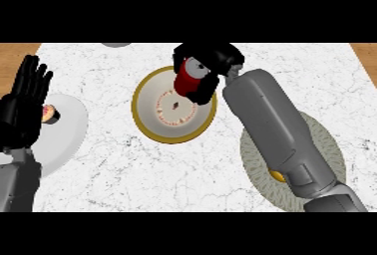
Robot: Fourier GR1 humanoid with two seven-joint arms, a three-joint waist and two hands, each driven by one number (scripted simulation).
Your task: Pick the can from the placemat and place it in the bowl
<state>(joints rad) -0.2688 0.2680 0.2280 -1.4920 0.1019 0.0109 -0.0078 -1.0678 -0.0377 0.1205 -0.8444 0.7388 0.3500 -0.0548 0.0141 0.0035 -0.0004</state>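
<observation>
Right hand (215, 55) grips the can (185, 79) — partly hidden — above the bowl (150, 98).

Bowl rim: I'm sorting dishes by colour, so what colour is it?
The bowl rim is golden yellow; head view.

Red can (185, 80), silver top; cream bowl (146, 112), gold rim; grey woven placemat (328, 145); white marbled counter (117, 170).

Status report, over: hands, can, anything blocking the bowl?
Right hand shut on can, over the bowl. Left hand open, resting at left edge. Nothing blocking the bowl.
</observation>
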